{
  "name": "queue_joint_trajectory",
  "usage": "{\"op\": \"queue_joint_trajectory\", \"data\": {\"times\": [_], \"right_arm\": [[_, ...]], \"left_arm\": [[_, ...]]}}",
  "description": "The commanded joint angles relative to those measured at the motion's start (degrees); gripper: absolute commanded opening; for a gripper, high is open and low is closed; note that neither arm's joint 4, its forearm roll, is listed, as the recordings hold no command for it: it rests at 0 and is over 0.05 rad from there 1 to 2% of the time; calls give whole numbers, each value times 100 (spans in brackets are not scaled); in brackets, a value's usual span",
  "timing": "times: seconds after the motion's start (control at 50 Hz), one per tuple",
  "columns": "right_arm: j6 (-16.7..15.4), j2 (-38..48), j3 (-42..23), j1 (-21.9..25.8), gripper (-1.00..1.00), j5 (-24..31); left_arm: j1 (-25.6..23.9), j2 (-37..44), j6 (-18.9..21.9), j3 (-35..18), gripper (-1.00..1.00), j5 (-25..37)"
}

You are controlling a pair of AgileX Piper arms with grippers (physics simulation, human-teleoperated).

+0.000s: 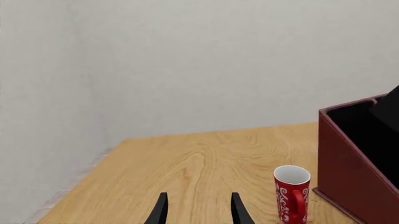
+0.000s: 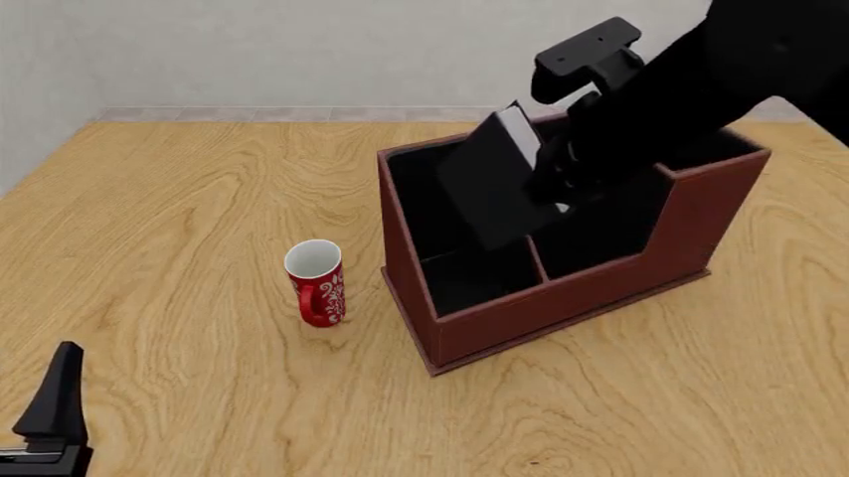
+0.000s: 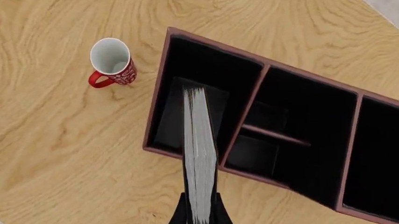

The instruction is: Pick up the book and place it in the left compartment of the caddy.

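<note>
The black book (image 2: 488,189) hangs tilted over the reddish-brown caddy (image 2: 564,308), with my right gripper (image 2: 564,169) shut on its upper end. In the right wrist view its white page edges (image 3: 199,149) run out from my right gripper (image 3: 199,212) over the left compartment (image 3: 171,107). From the front, the book's lower corner points into that long slot (image 2: 458,278); how deep it reaches I cannot tell. My left gripper (image 1: 199,212) is open and holds nothing, low at the near left of the table (image 2: 54,402), well away from the caddy (image 1: 349,182).
A red mug (image 2: 316,283) with a white pattern stands upright just left of the caddy (image 3: 158,102), also seen as the mug (image 1: 292,193) and the mug (image 3: 111,60). A grey wall borders the table's far and left edges. The right arm hides the caddy's back right.
</note>
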Motion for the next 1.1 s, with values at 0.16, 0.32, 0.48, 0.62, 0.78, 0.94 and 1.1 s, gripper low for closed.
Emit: {"op": "queue_joint_trajectory", "data": {"times": [0.16,0.32,0.48,0.62,0.78,0.94,1.1], "right_arm": [[4,409,-209,-31,-100,-1],[3,582,-212,31,-100,-1],[-35,705,-148,18,-100,-41],[-31,740,-25,56,-100,-145],[-6,813,104,107,-100,-301],[9,892,194,115,-100,-430],[47,964,381,169,-100,-621]], "left_arm": [[66,0,-48,60,100,22],[100,0,-19,120,100,-23],[129,0,-11,156,100,-44],[142,0,-31,136,100,-33],[154,0,-22,150,100,-42],[183,0,-15,152,100,-30],[204,0,-13,151,100,-19]]}}
